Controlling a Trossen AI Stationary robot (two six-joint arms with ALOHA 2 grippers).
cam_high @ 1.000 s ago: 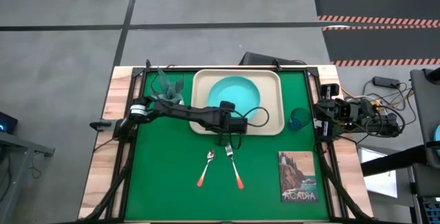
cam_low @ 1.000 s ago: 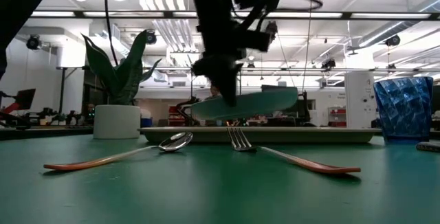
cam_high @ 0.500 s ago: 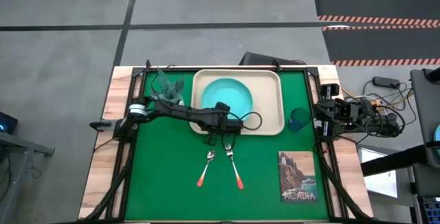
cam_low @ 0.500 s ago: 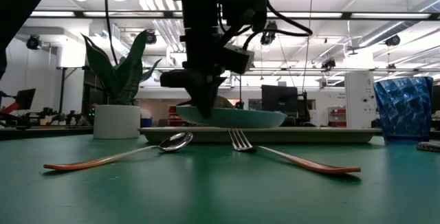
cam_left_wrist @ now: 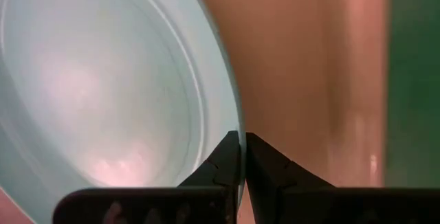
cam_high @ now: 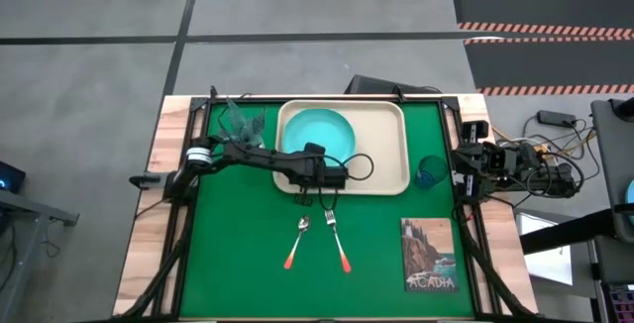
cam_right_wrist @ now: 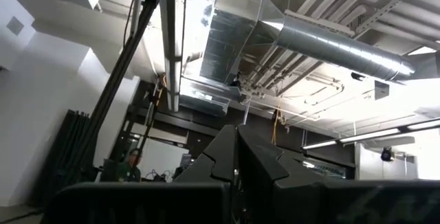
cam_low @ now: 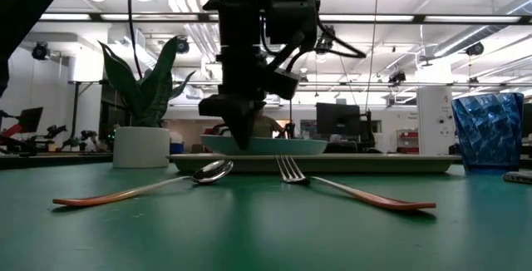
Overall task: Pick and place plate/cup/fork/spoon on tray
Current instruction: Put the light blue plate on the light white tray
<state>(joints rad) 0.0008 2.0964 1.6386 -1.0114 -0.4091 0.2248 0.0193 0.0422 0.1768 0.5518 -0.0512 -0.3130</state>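
Observation:
The turquoise plate (cam_high: 322,133) is level, low over the left half of the beige tray (cam_high: 388,135), with my left gripper (cam_left_wrist: 240,141) shut on its near rim. The blue cup (cam_high: 430,172) stands on the green mat right of the tray. Spoon (cam_high: 297,242) and fork (cam_high: 337,242) lie on the mat near of the tray, bowl and tines toward it. My right gripper (cam_right_wrist: 237,138) is shut and points upward at the table's right edge (cam_high: 466,167). My left gripper pinches the plate's near rim (cam_left_wrist: 237,124) between its two fingers. The fingers (cam_low: 241,138) slant steeply down onto it from the table's near side. The plate (cam_low: 266,145) sits level just above the tray's rim; whether its underside touches the tray I cannot tell.
A white-potted plant (cam_high: 241,117) stands at the far left beside the tray. A picture book (cam_high: 429,256) lies at the near right. The tray's right half is bare, and green mat lies open at the near left.
My left gripper has sunk and gone toward the table's left edge with the plate, still shut on its rim. The plate, tilted and higher a second ago, is now level and low over the tray's left half.

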